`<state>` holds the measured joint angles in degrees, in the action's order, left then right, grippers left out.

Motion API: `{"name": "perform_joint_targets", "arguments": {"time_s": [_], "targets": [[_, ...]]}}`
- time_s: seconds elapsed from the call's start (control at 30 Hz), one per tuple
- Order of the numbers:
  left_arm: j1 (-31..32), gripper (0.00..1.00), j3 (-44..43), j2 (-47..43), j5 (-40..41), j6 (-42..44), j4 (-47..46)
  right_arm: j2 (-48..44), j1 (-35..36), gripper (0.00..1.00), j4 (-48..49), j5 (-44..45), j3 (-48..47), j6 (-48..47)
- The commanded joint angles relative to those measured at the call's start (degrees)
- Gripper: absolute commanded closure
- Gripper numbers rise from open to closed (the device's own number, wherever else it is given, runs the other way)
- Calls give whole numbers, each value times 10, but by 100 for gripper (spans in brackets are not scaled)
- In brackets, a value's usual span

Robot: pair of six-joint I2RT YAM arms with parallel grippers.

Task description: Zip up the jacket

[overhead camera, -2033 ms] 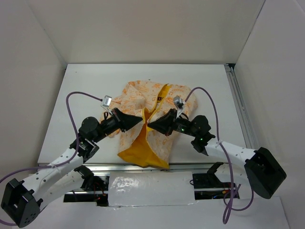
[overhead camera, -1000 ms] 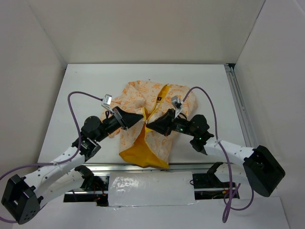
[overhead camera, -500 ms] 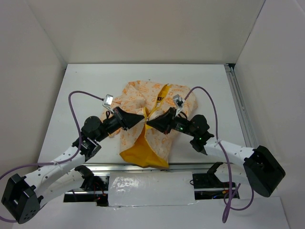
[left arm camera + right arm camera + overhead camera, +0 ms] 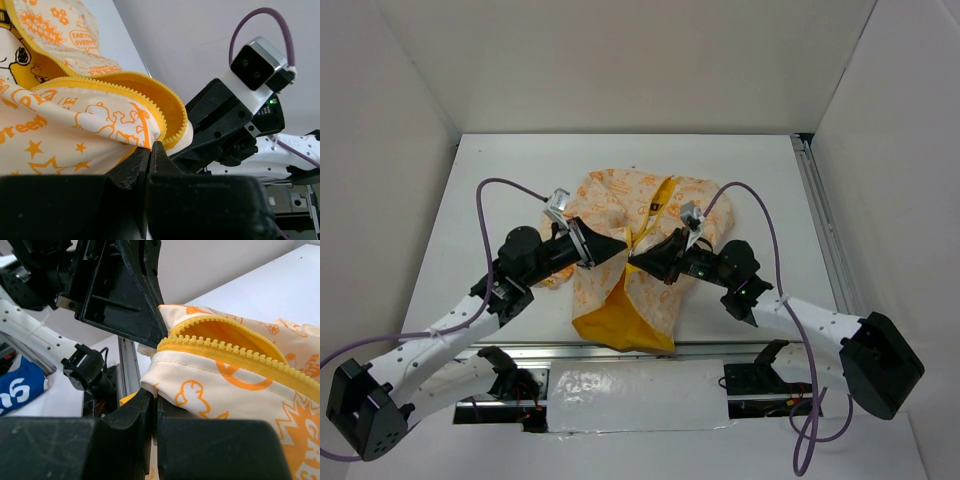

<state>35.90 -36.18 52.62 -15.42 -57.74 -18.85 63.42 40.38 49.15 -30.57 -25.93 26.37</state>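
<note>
The cream-peach jacket [image 4: 620,215] with orange print lies open on the table, its yellow lining [image 4: 615,315] folded out near the front edge. My left gripper [image 4: 623,247] is shut on the jacket's left front edge [image 4: 100,120] beside the yellow zipper teeth [image 4: 150,105]. My right gripper [image 4: 633,262] is shut on the right front edge [image 4: 200,380], just under its yellow zipper strip [image 4: 225,352]. The two grippers face each other tip to tip over the jacket's middle, holding both edges lifted and close together. The slider is not visible.
The white table [image 4: 500,180] is walled by white panels at the back and sides. A metal rail [image 4: 825,230] runs along the right edge. A foil-covered bar [image 4: 635,395] lies at the near edge between the arm bases.
My left gripper has moved slightly right, closing on the right gripper, and its wrist has turned. The right gripper has barely moved. Both keep their hold on the jacket edges.
</note>
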Motion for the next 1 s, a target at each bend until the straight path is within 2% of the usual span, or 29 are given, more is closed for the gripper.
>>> {"name": "perform_joint_targets", "arguments": {"time_s": [0.0, 0.1, 0.27, 0.33, 0.53, 0.73, 0.97], "targets": [[6, 88, -43, 0, -10, 23, 42, -23, 21, 100, 5, -18, -24, -40], [7, 77, -41, -6, -14, 34, 42, -34, 21, 100, 2, -3, -19, -37], [6, 66, -24, -13, -45, 48, 9, -30, 22, 100, 9, 7, -23, -20], [7, 66, -23, -9, -61, 57, -1, -22, 22, 100, 6, 4, -27, -15], [7, 78, -29, -1, -89, 72, -2, -15, 23, 100, -9, 51, -34, 8], [6, 74, -19, -11, -101, 79, 0, -30, 22, 100, 18, 81, -15, 33], [6, 71, -17, -14, -106, 86, 4, -48, 22, 100, 22, 76, -9, 40]]}}
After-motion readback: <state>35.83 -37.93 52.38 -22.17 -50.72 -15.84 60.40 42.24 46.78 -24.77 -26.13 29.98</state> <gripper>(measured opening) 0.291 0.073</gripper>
